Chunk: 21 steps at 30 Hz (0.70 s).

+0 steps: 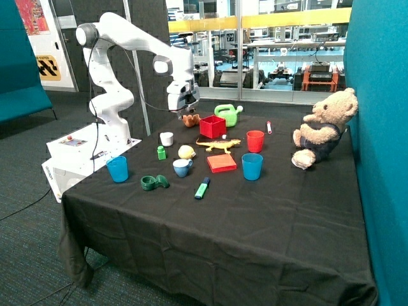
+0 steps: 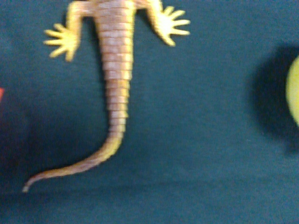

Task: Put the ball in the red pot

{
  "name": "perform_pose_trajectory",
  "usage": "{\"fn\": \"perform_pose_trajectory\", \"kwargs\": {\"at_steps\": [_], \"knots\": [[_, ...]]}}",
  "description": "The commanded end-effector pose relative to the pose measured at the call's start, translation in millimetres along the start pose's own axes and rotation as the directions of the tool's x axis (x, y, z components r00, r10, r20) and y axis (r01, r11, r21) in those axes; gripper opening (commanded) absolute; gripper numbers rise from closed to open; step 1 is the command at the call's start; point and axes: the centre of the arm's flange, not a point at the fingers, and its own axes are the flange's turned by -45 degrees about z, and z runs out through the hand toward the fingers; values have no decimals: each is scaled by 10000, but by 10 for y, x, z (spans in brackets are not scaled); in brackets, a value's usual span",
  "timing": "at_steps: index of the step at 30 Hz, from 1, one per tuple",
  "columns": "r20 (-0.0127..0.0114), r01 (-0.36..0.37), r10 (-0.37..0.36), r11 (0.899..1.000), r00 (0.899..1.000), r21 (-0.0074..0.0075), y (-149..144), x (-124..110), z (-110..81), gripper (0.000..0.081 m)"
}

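Note:
The pale yellow ball [image 1: 186, 152] rests on the black tablecloth between a white cup and a blue mug. In the wrist view only its edge [image 2: 294, 91] shows, beside the tail of a toy lizard [image 2: 114, 88]. The red pot [image 1: 213, 126], a bright red square box, stands further back, behind the lizard [image 1: 220, 145]. My gripper [image 1: 183, 112] hangs above the table, over the area between the ball and the pot, holding nothing that I can see. A red sliver [image 2: 1, 95] at the wrist view's edge cannot be identified.
Around the ball stand a white cup [image 1: 166, 138], a small green block [image 1: 161, 152] and a blue mug [image 1: 182, 167]. A brownish lumpy toy [image 1: 190, 119], a green watering can [image 1: 228, 114], a round red cup [image 1: 255, 141], a flat red block [image 1: 221, 163], blue cups [image 1: 252, 166] and a teddy bear [image 1: 324, 127] are also on the table.

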Motion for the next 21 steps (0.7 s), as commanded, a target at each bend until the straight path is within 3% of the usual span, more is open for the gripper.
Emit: {"fn": "perform_pose_trajectory", "kwargs": {"at_steps": [1, 21], "knots": [[-5, -518, 518, 9987, 9987, -19, 461, -59, 61, 808], [-3, 473, -473, 9989, 9989, -20, 848, 169, 268, 808]]}}
